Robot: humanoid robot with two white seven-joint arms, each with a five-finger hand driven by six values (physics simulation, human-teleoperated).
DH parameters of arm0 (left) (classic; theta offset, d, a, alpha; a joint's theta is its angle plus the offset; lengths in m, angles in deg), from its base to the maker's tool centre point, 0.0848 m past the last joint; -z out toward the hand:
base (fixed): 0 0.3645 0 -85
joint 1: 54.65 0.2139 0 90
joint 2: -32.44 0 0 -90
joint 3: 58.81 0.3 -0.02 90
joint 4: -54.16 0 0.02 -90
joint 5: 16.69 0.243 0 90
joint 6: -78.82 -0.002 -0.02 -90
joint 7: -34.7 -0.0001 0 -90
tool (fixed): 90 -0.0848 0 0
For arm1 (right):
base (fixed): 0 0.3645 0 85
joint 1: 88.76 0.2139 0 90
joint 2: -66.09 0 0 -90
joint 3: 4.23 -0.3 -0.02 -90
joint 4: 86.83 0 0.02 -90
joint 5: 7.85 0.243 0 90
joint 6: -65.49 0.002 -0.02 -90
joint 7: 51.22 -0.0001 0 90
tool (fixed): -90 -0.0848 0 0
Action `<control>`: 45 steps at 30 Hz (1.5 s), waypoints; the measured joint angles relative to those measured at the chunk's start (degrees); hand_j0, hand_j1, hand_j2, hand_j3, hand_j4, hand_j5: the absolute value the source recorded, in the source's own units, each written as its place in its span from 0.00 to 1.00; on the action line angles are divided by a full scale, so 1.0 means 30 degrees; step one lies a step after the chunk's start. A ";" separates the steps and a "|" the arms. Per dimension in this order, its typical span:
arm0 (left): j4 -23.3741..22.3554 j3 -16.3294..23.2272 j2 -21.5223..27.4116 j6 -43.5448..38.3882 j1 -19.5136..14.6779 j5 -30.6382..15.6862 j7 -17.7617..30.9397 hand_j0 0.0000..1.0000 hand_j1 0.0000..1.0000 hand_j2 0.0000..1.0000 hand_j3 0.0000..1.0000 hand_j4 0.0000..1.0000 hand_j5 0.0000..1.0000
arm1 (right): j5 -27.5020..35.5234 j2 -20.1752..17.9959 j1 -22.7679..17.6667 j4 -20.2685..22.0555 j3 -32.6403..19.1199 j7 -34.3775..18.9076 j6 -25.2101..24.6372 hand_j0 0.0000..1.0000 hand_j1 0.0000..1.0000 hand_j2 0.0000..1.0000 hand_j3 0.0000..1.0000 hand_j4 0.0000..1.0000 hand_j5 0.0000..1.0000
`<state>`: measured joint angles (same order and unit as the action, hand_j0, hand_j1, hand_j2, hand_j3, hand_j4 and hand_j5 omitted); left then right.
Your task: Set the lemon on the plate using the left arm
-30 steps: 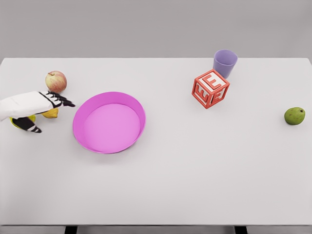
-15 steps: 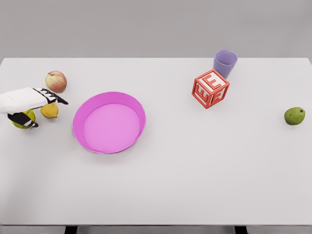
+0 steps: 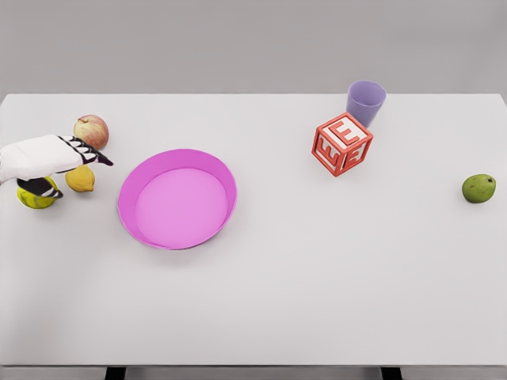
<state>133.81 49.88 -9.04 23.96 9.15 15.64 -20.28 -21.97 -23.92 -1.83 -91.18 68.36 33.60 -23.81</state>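
The small, smooth yellow lemon (image 3: 80, 179) lies on the matte white table (image 3: 317, 277) just left of the shallow, glossy magenta round plate (image 3: 177, 199), which holds nothing. The white left hand (image 3: 55, 162) hovers over the lemon, fingers extended and grasping nothing.

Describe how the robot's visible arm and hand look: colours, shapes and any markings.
Only the left hand shows, entering from the left edge. Its arm and the back of the hand are smooth white shells with rounded, blocky shapes. The fingers are slim, banded in black and white, ending in dark pointed tips. No cables or labels are visible. The right arm is out of view.
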 measured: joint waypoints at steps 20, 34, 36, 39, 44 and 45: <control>-0.0045 -0.0051 -0.0891 -0.0001 0.0000 0.1608 0.0000 0.90 0.90 0.90 0.90 0.90 0.90 | -0.0005 0.0000 0.0000 -0.0003 0.0000 0.0000 0.0000 1.00 1.00 1.00 1.00 1.00 1.00; -0.0799 -0.0067 -0.1156 -0.0002 -0.0059 0.2205 0.0000 0.88 0.88 0.88 0.88 0.88 0.88 | -0.0003 0.0000 0.0000 -0.0005 0.0000 0.0000 0.0000 1.00 1.00 1.00 1.00 1.00 1.00; -0.0886 -0.0073 -0.1271 -0.0001 -0.0117 0.2276 0.0000 0.88 0.88 0.88 0.88 0.88 0.88 | -0.0005 0.0000 0.0000 -0.0007 0.0000 0.0000 0.0000 1.00 1.00 1.00 1.00 1.00 1.00; -0.0962 -0.0114 -0.1441 -0.0001 -0.0117 0.2334 0.0000 0.88 0.88 0.88 0.88 0.88 0.88 | -0.0001 0.0000 0.0000 -0.0005 0.0000 0.0000 0.0000 1.00 1.00 1.00 1.00 1.00 1.00; -0.1286 -0.0111 -0.1525 -0.0003 -0.0117 0.2358 -0.0001 0.88 0.88 0.88 0.88 0.88 0.88 | -0.0005 0.0000 0.0000 0.0000 0.0000 0.0000 0.0000 1.00 1.00 1.00 1.00 1.00 1.00; -0.1374 -0.0106 -0.1530 -0.0002 -0.0117 0.2364 0.0000 0.88 0.88 0.88 0.88 0.88 0.88 | -0.0006 0.0000 0.0000 0.0001 0.0000 0.0000 0.0000 1.00 1.00 1.00 1.00 1.00 1.00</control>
<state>129.69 49.56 -13.63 23.96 8.80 22.73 -20.28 -21.99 -23.92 -1.83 -91.17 68.36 33.60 -23.81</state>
